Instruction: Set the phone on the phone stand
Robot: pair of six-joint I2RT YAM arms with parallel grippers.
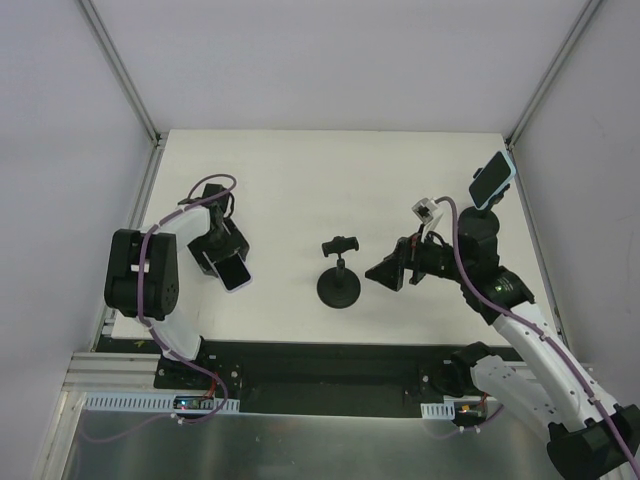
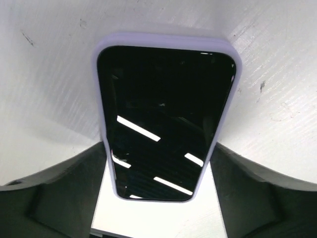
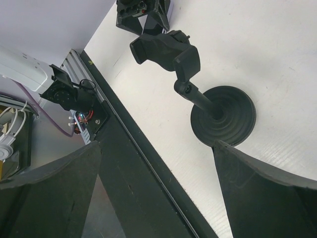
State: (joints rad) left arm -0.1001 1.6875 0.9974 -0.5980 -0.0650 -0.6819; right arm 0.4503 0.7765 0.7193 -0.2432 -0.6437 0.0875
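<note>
Biggest thing out there is the white table (image 1: 300,170), with both arms working over it. The left arm (image 1: 145,275) bends in over the table's left side, and the right arm (image 1: 520,320) reaches in from the near right. The right jaws are spread wide with nothing between them, hovering just right of the black phone stand with a round base and clamp cradle (image 1: 339,287). That stand is upright about mid-table and its cradle is empty.

Now the one that matters: the black-screened phone in a pale lilac case (image 2: 166,119) lies screen-up on the left side of the table, well apart from the stand. The left jaws straddle it, with a finger (image 2: 59,188) at each long edge. Are they biting yet? I cannot tell. The fingers sit right at the case edges, but the wrist view doesn't show whether they press.

This looks like the pick-up step, with the grasp unconfirmed and the carry not yet begun. The next move, I'd judge, calls for a firm pinch across the phone's width and a level lift. Then it travels right and settles gently into the cradle without toppling the stand. That smooth case could slip.

Last and smallest, a second phone in a pale blue case (image 1: 492,180) sits far right, and what it rests on is unclear.
</note>
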